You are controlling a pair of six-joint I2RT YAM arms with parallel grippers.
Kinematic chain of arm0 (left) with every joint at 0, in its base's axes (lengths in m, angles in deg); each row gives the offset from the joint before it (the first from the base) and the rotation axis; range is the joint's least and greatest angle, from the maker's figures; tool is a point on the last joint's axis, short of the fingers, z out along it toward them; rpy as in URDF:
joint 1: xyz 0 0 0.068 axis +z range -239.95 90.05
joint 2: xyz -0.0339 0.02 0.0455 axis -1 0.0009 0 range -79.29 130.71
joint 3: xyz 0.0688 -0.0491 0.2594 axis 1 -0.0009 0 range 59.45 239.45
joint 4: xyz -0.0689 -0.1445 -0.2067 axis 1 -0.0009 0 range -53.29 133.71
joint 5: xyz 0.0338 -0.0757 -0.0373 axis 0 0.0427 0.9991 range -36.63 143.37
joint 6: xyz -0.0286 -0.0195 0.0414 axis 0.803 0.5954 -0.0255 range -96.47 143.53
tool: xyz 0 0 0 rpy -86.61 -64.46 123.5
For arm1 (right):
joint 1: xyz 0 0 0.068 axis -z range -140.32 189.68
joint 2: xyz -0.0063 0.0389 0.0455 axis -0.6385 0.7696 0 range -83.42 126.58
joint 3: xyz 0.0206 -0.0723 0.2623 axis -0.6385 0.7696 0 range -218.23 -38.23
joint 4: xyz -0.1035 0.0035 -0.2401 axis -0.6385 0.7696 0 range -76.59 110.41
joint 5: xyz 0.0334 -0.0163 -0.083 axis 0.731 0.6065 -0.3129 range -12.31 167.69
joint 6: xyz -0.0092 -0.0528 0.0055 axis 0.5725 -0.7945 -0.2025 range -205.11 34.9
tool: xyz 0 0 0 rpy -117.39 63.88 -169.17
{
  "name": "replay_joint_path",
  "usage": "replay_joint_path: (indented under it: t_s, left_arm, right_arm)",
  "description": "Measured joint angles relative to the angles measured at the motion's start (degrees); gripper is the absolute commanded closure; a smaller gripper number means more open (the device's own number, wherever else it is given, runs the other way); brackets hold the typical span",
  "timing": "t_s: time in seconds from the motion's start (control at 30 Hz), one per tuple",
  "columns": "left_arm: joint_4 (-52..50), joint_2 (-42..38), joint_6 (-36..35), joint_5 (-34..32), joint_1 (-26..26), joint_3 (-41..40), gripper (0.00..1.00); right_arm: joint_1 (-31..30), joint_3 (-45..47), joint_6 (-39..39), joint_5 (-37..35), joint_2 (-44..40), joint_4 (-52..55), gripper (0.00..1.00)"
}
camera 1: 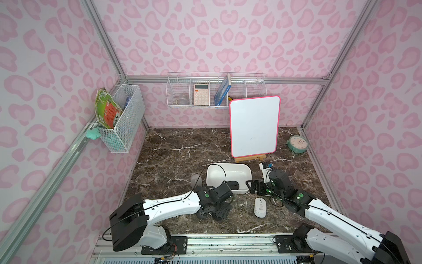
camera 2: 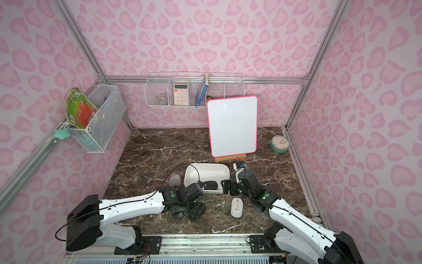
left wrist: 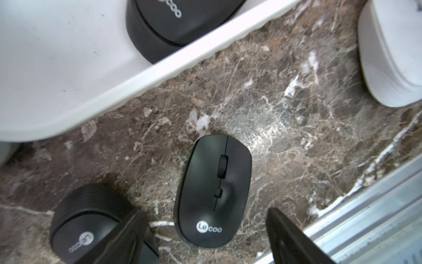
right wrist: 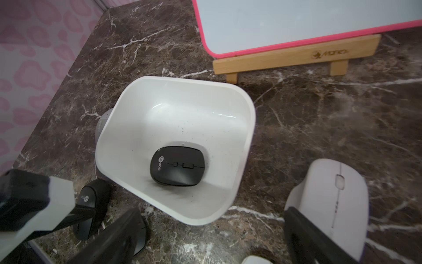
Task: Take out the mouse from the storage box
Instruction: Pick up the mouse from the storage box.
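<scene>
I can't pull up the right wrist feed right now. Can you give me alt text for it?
One black mouse lies inside the white storage box on the dark marble table, with the open right gripper pointing toward it. A white mouse sits on the table beside the box, and a pink-edged whiteboard stands on a wooden stand beyond.

A mouse lies in the storage box, with the board standing behind it on the table.

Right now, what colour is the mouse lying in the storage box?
The mouse is black with a white logo, clearest in the right wrist view.
</scene>
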Motion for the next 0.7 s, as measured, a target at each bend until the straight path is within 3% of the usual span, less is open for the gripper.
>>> replay_joint_path:
  t_s: [0.13,0.4,0.7]
  left_arm:
    - [2.73,-5.53,0.02,0.0,3.15,-2.36,0.11]
    - [7.17,-17.9,2.75,-0.66,10.47,-9.92,0.08]
    - [7.45,-27.15,5.07,-3.06,12.28,-14.36,0.06]
  right_arm:
    - [-3.21,-4.81,-3.1,-0.17,7.21,1.88,0.01]
    - [-3.91,-13.53,-8.76,2.03,17.53,5.64,0.05]
    - [-3.87,-20.46,-13.55,3.82,28.44,10.49,0.12]
